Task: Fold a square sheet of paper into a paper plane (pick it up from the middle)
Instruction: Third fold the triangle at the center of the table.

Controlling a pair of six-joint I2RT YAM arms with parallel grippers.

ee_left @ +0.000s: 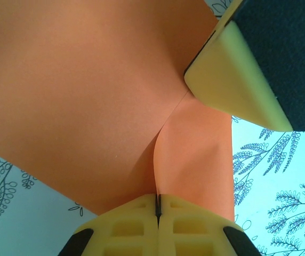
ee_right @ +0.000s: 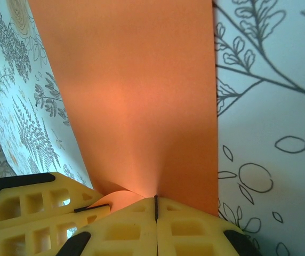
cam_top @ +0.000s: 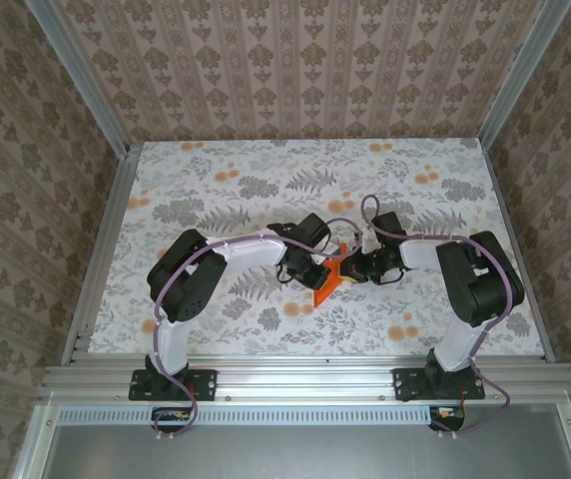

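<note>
Thin bright orange square sheet of paper (ee_left: pixel 88 96), bent over the floral-print table (cam_top: pixel 266 180), sits pinched tight in both my left claw (ee_left: pixel 157 205) and my right claw (ee_right: pixel 155 204), jaws closed on it.

Seen from above, the light is soft and even and falls from overhead. The worktop (cam_top: pixel 266 170) reads pale and bright, with faint, close shadows under the arms (cam_top: pixel 181 289) and no glare. The walls (cam_top: pixel 26 150) at nine and three o'clock sit a shade dimmer. In the left wrist view, the square sheet of paper (ee_left: pixel 78 96) looks smooth and slightly soft, darkening toward six o'clock, and the worktop takes a bluish cast. In the right wrist view the sheet glows brightest at centre and dims toward twelve o'clock, and the print at three stays fairly sharp.
</note>
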